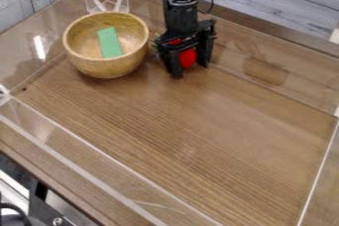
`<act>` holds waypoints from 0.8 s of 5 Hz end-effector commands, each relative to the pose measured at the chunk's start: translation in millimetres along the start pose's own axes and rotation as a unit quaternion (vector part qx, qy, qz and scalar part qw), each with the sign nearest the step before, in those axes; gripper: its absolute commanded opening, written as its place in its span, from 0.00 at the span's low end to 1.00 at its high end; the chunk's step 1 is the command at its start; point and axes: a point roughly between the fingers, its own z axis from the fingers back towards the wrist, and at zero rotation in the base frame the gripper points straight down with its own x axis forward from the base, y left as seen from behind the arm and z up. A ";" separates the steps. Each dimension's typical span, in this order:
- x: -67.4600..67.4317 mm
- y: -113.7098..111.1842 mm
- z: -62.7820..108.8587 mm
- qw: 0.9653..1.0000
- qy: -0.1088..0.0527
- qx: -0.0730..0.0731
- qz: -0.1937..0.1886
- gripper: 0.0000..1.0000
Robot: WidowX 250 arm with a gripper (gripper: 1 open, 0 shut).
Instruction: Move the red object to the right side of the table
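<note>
Presently, the black metal pincer [185, 50] stands with its jaws apart, around the small rounded red toy fruit [187, 58] on the brown wooden tabletop [199, 131]. The round light-wood bowl [95, 63] is near, beside the left edge. Toward the right edge and the front, bare wood lies open. The fingers partly hide the fruit; its contact with them is unclear.

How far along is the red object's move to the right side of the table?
Early on. The open pincer is down around the red object, so the approach looks done and the grasp is in hand. Closing on it and moving it right remain; it sits near the wooden bowl.
</note>
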 end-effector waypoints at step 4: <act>-85.1 -48.5 71.8 0.982 -0.004 -0.063 -0.179 0.00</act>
